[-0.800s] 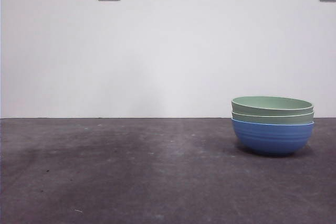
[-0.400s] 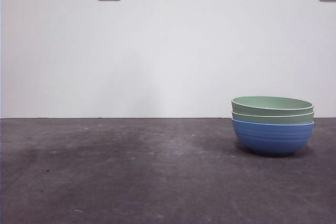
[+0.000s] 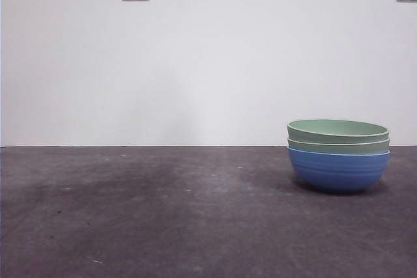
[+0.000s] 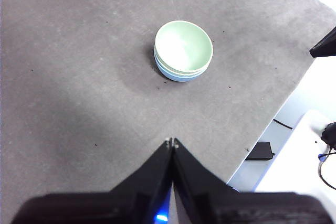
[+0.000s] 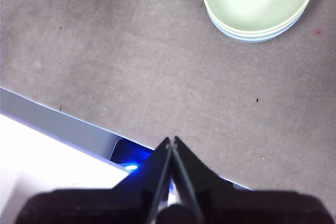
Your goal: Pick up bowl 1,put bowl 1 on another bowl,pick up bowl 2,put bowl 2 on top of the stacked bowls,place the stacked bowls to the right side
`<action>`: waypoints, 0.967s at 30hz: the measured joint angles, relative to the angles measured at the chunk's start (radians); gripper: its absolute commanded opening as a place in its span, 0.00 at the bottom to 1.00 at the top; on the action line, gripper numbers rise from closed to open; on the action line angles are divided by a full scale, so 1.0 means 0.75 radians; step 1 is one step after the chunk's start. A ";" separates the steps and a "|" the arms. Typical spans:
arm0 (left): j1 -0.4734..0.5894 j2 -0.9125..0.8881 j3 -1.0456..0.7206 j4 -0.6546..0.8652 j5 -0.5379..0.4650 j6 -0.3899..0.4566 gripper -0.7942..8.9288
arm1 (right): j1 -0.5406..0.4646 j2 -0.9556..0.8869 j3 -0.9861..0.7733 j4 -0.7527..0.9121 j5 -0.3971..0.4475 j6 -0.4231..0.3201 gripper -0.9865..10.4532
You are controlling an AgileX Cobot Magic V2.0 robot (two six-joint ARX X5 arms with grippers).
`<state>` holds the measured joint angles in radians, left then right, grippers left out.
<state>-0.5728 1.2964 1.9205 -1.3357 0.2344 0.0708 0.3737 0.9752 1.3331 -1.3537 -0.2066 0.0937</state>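
Stacked bowls: two pale green bowls nested in the blue bowl, resting at the right of the grey tabletop. Left end effector and right end effector: both raised well apart from the stack, jaws closed together, holding nothing.

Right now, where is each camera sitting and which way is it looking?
Front view: low, at table height, looking level across the dark grey table at the stack of three round ribbed bowls, blue under two pale green; no arm shows.
Left wrist view: high on the left arm, looking down; the shut left gripper shows.
Right wrist view: on the right arm, looking down near the table's edge; the shut right gripper shows.
Shared: all three see the stack.
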 measured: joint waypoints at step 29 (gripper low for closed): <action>0.532 -0.665 -0.508 0.844 0.046 0.221 0.08 | 0.000 0.001 0.000 0.000 0.001 0.001 0.09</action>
<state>-0.1738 0.7975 1.5398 -0.7029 0.2687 0.2367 0.3737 0.9756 1.3331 -1.3537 -0.2062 0.0940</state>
